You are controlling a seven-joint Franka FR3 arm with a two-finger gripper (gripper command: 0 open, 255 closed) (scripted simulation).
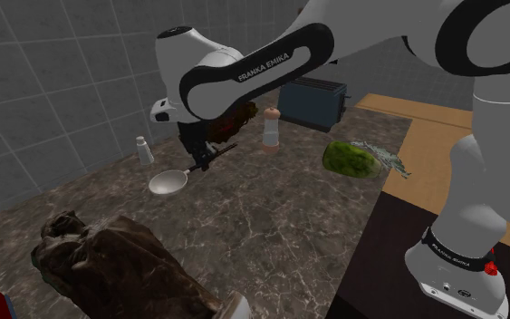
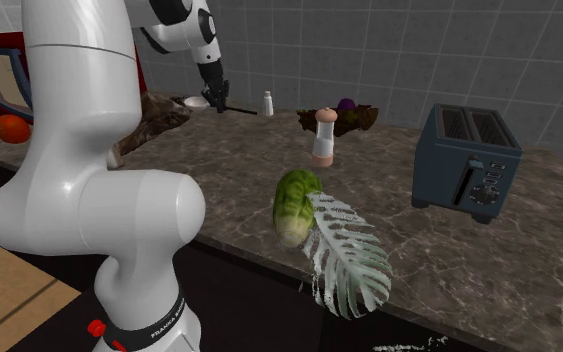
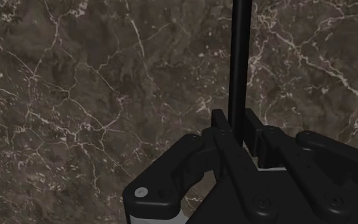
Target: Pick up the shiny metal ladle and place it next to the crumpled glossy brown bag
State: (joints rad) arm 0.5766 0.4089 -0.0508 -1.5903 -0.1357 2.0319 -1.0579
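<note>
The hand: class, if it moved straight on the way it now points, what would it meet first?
Probably the dark marbled countertop, straight ahead of the hand, which clasps the ladle by its black handle; the gap is hard to judge.

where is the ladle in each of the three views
Shoulder view: the ladle is left of centre, pale bowl over the dark countertop, handle running to the gripper.
Second exterior view: far back, upper left of centre, near the brown bag.
Wrist view: its black handle runs out from between the fingers.
Shared landmark: the gripper clasping the handle.
</note>
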